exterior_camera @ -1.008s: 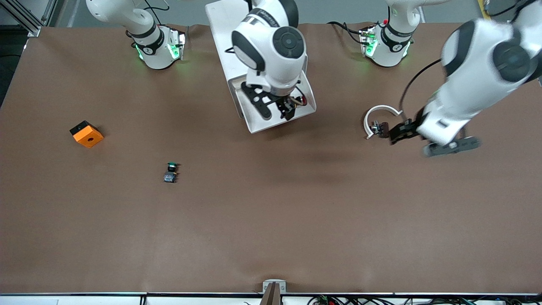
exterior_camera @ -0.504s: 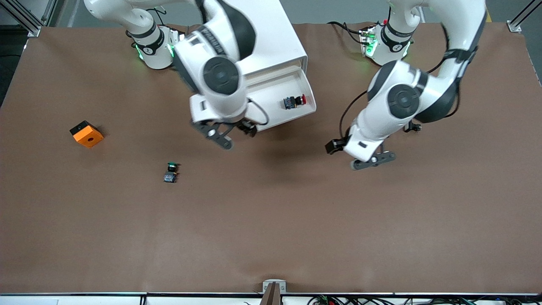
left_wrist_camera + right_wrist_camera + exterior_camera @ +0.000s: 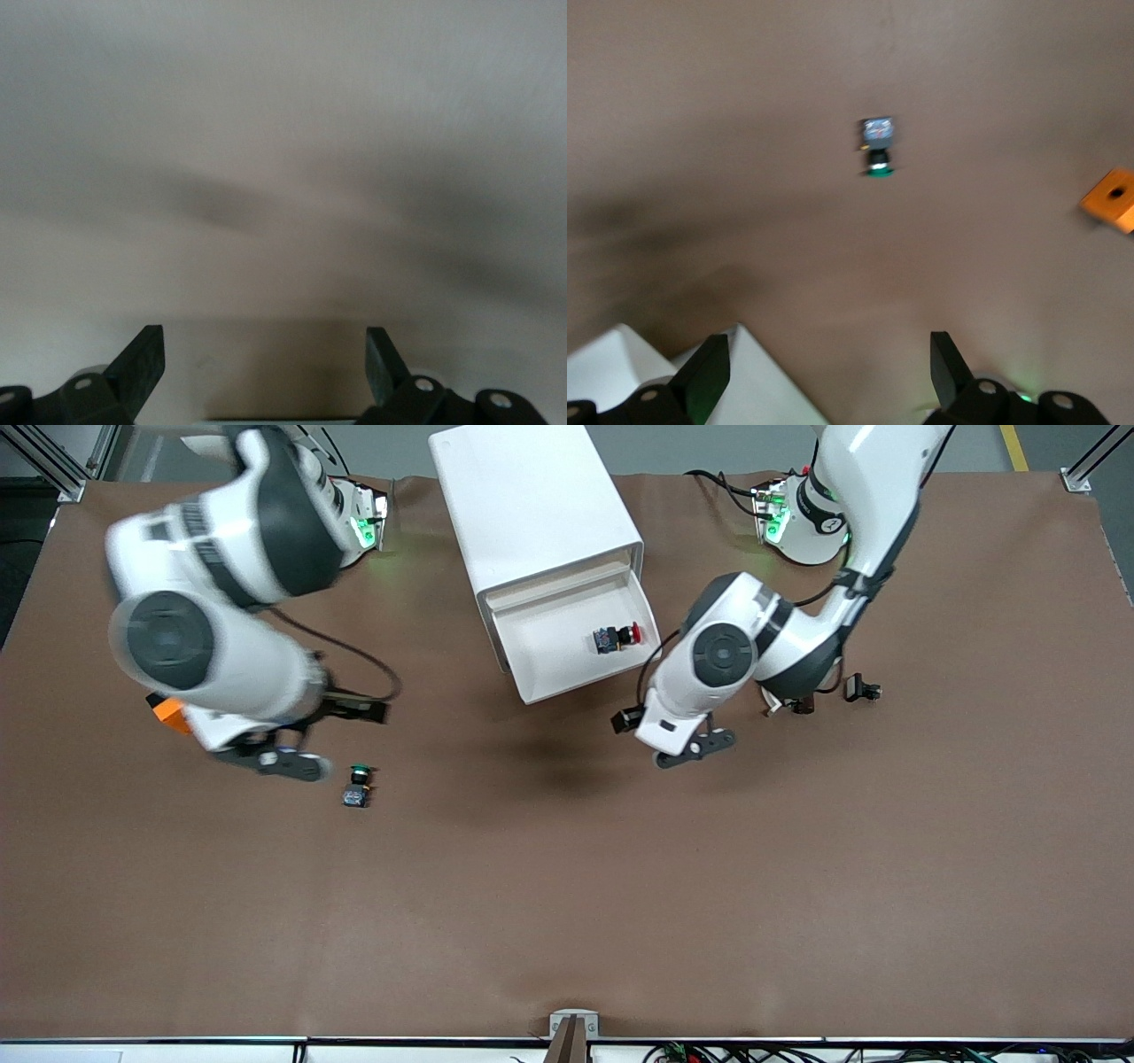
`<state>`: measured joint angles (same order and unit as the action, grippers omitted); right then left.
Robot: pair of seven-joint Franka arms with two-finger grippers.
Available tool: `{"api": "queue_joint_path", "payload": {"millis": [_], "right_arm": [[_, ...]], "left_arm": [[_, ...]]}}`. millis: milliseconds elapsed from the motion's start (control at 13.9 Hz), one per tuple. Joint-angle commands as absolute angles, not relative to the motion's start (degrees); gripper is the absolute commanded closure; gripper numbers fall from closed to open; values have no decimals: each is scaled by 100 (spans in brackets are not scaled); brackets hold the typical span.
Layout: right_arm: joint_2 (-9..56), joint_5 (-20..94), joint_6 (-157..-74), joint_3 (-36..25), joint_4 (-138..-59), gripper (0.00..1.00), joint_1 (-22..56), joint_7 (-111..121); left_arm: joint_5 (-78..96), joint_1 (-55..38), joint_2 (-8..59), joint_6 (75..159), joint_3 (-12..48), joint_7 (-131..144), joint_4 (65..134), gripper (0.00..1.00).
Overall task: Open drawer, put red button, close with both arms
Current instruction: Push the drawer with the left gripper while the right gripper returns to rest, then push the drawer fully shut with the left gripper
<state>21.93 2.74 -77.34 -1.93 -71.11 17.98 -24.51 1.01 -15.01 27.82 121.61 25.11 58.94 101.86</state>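
The tiny red-capped push button (image 3: 617, 636) on its grey-blue base is lying in the white tray of the cabinet's top cream-fronted drawer (image 3: 567, 666), which is standing pulled out. Placing looks done; closing is the step in hand. Left hand (image 3: 673, 740), fingers apart and empty, is hovering over the brown counter (image 3: 620, 886) beside the drawer front. Right hand (image 3: 301, 737), fingers apart too, is hovering near the green-capped button (image 3: 358, 786) and orange block (image 3: 166, 713). Next: the left hand needs to meet the drawer front and push evenly.
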Motion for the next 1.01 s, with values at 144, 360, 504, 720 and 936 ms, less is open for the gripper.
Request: {"api": "queue_joint_path", "payload": {"millis": [144,360,504,720,936], "right_arm": [[1855,202,-7383,-70,-7225,0,600,-557],[1846,202,-7225,-70,-7225,0,46,113],[1846,202,-7058,-70,-7207,0,-236,403],[1837,-341,-6935,-62,-7198,0,-237,440],[1837,-457,-6935,-44,-7190,0,-229,457]], "left_arm": [[-35,-2056,2971,12076,2522,6846,10063,0],[-9,-2293,2979,11927,2531,6803,10090,0],[44,-2469,3058,11927,2531,6838,10081,0],[53,-2733,3103,11909,2566,6873,10099,0],[368,-2777,3111,11769,2786,6873,10099,0]]}}
